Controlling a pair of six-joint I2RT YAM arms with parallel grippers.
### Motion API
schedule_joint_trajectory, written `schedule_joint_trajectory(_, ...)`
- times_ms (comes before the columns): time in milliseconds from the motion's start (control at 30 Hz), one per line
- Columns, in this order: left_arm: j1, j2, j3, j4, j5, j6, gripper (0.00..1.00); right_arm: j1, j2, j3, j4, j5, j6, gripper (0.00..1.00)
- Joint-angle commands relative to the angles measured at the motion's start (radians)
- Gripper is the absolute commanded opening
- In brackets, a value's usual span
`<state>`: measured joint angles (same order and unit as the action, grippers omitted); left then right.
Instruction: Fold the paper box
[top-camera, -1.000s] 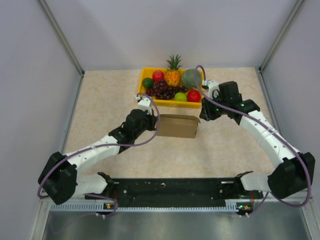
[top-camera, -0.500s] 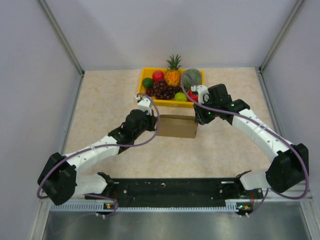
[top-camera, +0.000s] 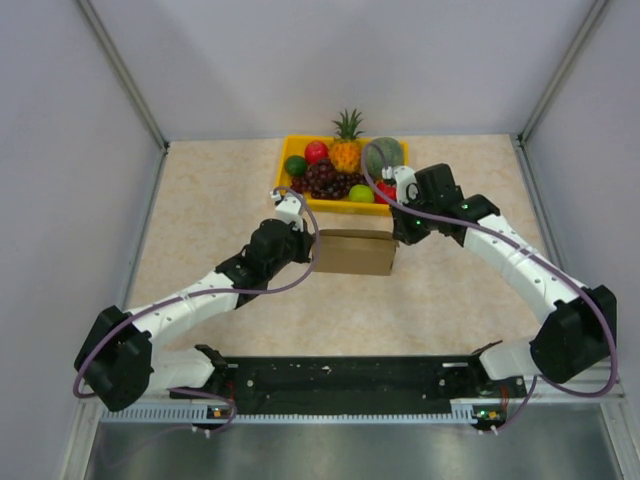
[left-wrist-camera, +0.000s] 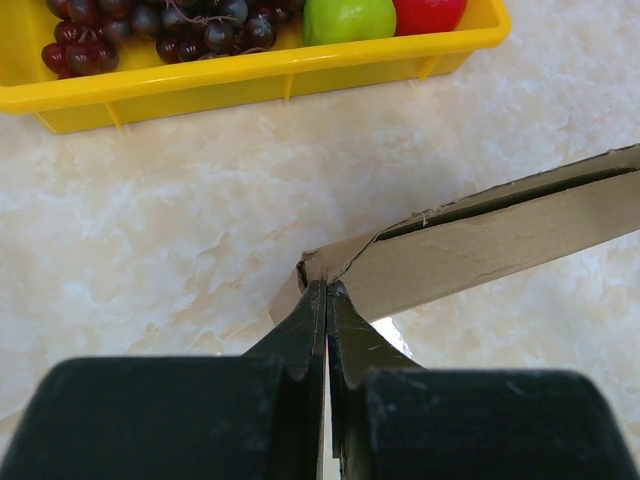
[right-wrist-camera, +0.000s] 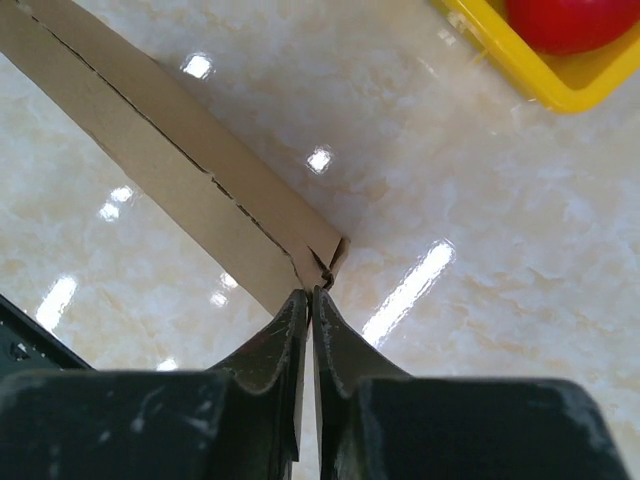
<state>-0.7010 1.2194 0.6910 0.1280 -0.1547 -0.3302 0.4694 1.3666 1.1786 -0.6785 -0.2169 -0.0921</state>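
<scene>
The paper box (top-camera: 355, 252) is a brown cardboard carton standing on the table in front of the fruit tray. My left gripper (top-camera: 312, 240) is at its left end, and in the left wrist view its jaws (left-wrist-camera: 326, 290) are pressed together on the torn corner of the paper box (left-wrist-camera: 500, 235). At the right end sits my right gripper (top-camera: 398, 236). The right wrist view shows this gripper (right-wrist-camera: 308, 297) shut on the creased corner of the paper box (right-wrist-camera: 190, 170), with a thin cardboard edge running between the fingers.
A yellow plastic tray (top-camera: 330, 205) of fruit stands just behind the box, its front wall (left-wrist-camera: 250, 80) close to both grippers. A red fruit (right-wrist-camera: 565, 20) lies in its near right corner. Grey walls bound the marbled tabletop (top-camera: 210, 220) on three sides.
My right arm has moved left to the box's right end and its jaws have closed on the corner there. The left arm and the box have stayed where they were.
</scene>
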Motion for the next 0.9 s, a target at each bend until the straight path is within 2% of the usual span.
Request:
schedule_joint_trajectory(0, 0.0, 0.005, -0.039, -0.1, 0.034, 0.002, 0.0, 0.014, 0.009, 0.059, 0.008, 0.013, 0.032, 0.0)
schedule_joint_trajectory(167, 0.0, -0.001, -0.039, -0.1, 0.032, -0.001, 0.0, 0.044, 0.003, 0.033, 0.025, 0.08, 0.084, 0.0)
schedule_joint_trajectory(433, -0.002, 0.003, -0.042, -0.097, 0.04, -0.007, 0.0, 0.092, -0.055, -0.013, 0.092, 0.356, 0.175, 0.0)
schedule_joint_trajectory(600, -0.002, 0.005, -0.045, -0.094, 0.046, -0.009, 0.0, 0.155, -0.023, -0.031, 0.128, 0.513, 0.183, 0.0)
schedule_joint_trajectory(867, -0.002, 0.003, -0.041, -0.099, 0.046, -0.007, 0.0, 0.222, 0.02, -0.056, 0.148, 0.738, 0.302, 0.0)
